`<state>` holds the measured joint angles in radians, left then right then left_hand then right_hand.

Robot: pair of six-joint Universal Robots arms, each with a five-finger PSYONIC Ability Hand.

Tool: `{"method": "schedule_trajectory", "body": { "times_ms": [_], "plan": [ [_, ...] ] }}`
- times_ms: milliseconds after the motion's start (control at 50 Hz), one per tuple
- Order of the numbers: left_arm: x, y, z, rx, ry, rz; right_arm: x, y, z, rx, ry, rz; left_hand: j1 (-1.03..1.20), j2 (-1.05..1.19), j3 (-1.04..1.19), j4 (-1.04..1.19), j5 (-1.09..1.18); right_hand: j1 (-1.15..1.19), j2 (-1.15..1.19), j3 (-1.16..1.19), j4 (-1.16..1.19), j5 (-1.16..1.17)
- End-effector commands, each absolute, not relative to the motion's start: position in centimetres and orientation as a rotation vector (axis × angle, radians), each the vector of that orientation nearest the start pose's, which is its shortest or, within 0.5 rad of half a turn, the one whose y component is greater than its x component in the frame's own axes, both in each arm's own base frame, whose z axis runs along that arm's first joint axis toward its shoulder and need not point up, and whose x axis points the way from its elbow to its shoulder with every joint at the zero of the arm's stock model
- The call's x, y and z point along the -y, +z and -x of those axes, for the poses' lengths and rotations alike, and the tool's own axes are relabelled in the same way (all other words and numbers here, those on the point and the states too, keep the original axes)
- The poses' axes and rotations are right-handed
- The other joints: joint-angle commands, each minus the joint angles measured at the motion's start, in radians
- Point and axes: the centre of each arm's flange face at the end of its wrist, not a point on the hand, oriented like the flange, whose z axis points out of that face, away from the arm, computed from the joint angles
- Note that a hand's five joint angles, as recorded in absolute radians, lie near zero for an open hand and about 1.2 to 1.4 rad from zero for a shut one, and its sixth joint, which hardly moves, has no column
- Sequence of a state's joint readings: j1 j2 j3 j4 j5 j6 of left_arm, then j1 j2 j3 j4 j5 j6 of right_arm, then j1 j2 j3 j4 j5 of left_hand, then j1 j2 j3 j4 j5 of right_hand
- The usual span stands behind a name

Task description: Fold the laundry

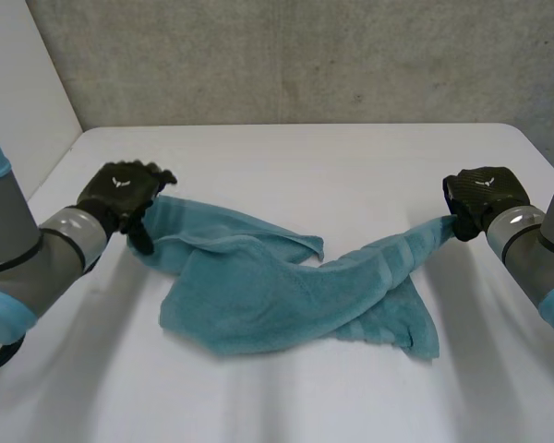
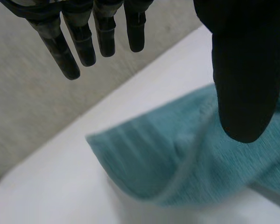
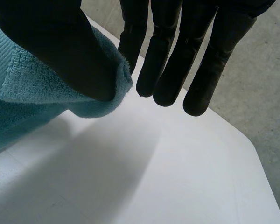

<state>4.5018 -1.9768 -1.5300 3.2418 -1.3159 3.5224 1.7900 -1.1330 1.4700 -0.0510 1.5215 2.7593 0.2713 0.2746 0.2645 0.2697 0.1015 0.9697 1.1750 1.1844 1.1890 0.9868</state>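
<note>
Right hand (image 1: pixel 480 196): the thumb (image 3: pixel 60 51) presses a corner of the teal towel (image 1: pixel 258 286) against the side of the nearest straight finger (image 3: pixel 133 42). That is a pinch; the other fingers are straight and free. From that corner the cloth runs as a narrow twisted rope down to the bulk.

Left hand (image 1: pixel 122 192): spread wide, fingers straight and well apart from the thumb, nothing held. It sits at the towel's opposite end with the thumb over the cloth edge. Whether it touches the cloth cannot be told from its wrist view.

Towel: a crumpled heap mid-table (image 1: pixel 305 152), between the hands. One flap is folded over toward the far side; another corner trails toward the near right.

Handling, judged: terry cloth, so soft, limp and light. It has no stiffness and will sag and drag from any single hold. The rough pile should grip well, with little risk of slipping and none of breakage. Go for the hemmed corners, not the middle. Take the left-end corner under the left thumb to match the right-hand pinch, then spread your arms to pull the twist out.

Surroundings: white table top, grey wall (image 1: pixel 305 55) behind. Nothing stands in your way; mind only the table's corner near the right hand.
</note>
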Motion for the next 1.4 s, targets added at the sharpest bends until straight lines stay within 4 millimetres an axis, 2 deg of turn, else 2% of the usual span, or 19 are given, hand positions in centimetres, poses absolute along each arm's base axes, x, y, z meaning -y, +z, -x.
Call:
{"method": "schedule_trajectory", "body": {
  "times_ms": [20,140,220,260,280,300,340,360,380,460,540,640,780,880,1000,1140,1240,1320,1400],
  "plan": [
    [32.6,15.6,21.3,-2.543,-1.823,-1.012,32.9,19.4,-21.4,-2.432,-1.907,0.81,0.124,0.121,0.131,0.126,0.119,0.427,0.221,0.212,0.207,0.235],
    [32.8,14.3,21.2,-2.572,-1.782,-1.01,32.6,19.2,-21.4,-2.44,-1.887,0.818,0.227,0.223,0.233,0.228,0.222,0.427,0.221,0.212,0.207,0.235],
    [33.4,13.6,21.4,-2.569,-1.796,-1.006,32.4,18.8,-21.4,-2.454,-1.867,0.822,0.581,0.578,0.588,0.582,0.576,0.427,0.221,0.212,0.207,0.235],
    [33.6,13.6,21.4,-2.562,-1.807,-1.0,32.3,18.7,-21.4,-2.456,-1.863,0.825,0.664,0.66,0.67,0.665,0.659,0.427,0.221,0.212,0.207,0.235],
    [33.8,13.7,21.4,-2.546,-1.83,-0.992,32.3,18.7,-21.4,-2.457,-1.861,0.825,0.827,0.824,0.834,0.829,0.822,0.427,0.221,0.212,0.207,0.235],
    [34.0,13.8,21.4,-2.53,-1.848,-0.991,32.3,18.6,-21.2,-2.465,-1.853,0.82,0.977,0.974,0.984,0.979,0.972,0.375,0.17,0.161,0.156,0.184],
    [34.2,13.9,21.5,-2.516,-1.866,-0.988,32.3,18.6,-21.1,-2.47,-1.852,0.816,1.124,1.121,1.131,1.126,1.12,0.258,0.053,0.043,0.039,0.066],
    [34.3,13.9,21.4,-2.509,-1.872,-0.984,32.3,18.6,-21.1,-2.469,-1.847,0.818,1.125,1.122,1.132,1.127,1.12,0.159,-0.047,-0.056,-0.061,-0.033],
    [34.3,14.1,21.4,-2.501,-1.881,-0.983,32.2,18.6,-21.1,-2.463,-1.842,0.825,1.125,1.122,1.132,1.127,1.12,-0.098,-0.304,-0.313,-0.318,-0.29],
    [34.2,14.5,21.3,-2.49,-1.892,-0.98,31.7,19.0,-21.4,-2.418,-1.829,0.883,1.125,1.122,1.132,1.127,1.12,-0.358,-0.564,-0.573,-0.578,-0.55],
    [34.2,14.9,21.0,-2.48,-1.9,-0.967,30.8,19.3,-21.7,-2.375,-1.804,0.97,1.125,1.122,1.132,1.127,1.12,-0.503,-0.708,-0.718,-0.722,-0.695],
    [34.3,15.0,20.8,-2.481,-1.896,-0.956,29.6,19.4,-22.0,-2.336,-1.775,1.036,1.125,1.122,1.132,1.127,1.12,-0.515,-0.72,-0.729,-0.734,-0.706],
    [34.6,15.0,20.3,-2.479,-1.893,-0.935,28.9,18.5,-21.9,-2.356,-1.722,1.035,1.125,1.122,1.132,1.127,1.12,-0.488,-0.694,-0.703,-0.708,-0.68],
    [34.6,15.0,20.3,-2.478,-1.89,-0.93,29.2,18.1,-21.8,-2.37,-1.712,1.038,1.125,1.122,1.132,1.127,1.12,-0.459,-0.664,-0.674,-0.678,-0.651],
    [34.6,15.0,20.2,-2.477,-1.889,-0.926,29.6,15.8,-22.0,-2.41,-1.62,1.047,1.125,1.122,1.132,1.127,1.12,-0.403,-0.609,-0.618,-0.623,-0.595],
    [34.8,15.0,20.0,-2.475,-1.888,-0.915,30.0,15.3,-22.2,-2.408,-1.605,1.056,1.125,1.122,1.132,1.127,1.12,-0.353,-0.559,-0.568,-0.573,-0.545],
    [34.8,15.0,19.8,-2.477,-1.886,-0.911,30.4,14.0,-22.2,-2.426,-1.572,1.055,1.125,1.122,1.132,1.127,1.12,-0.169,-0.374,-0.384,-0.388,-0.36],
    [34.8,14.9,19.8,-2.482,-1.88,-0.909,30.7,14.2,-22.3,-2.417,-1.59,1.041,1.125,1.122,1.132,1.127,1.12,0.425,0.22,0.21,0.206,0.234],
    [34.8,15.8,19.6,-2.459,-1.887,-0.889,31.1,14.7,-22.4,-2.408,-1.614,1.04,1.125,1.122,1.132,1.127,1.12,0.427,0.221,0.212,0.207,0.235]
  ]
}}
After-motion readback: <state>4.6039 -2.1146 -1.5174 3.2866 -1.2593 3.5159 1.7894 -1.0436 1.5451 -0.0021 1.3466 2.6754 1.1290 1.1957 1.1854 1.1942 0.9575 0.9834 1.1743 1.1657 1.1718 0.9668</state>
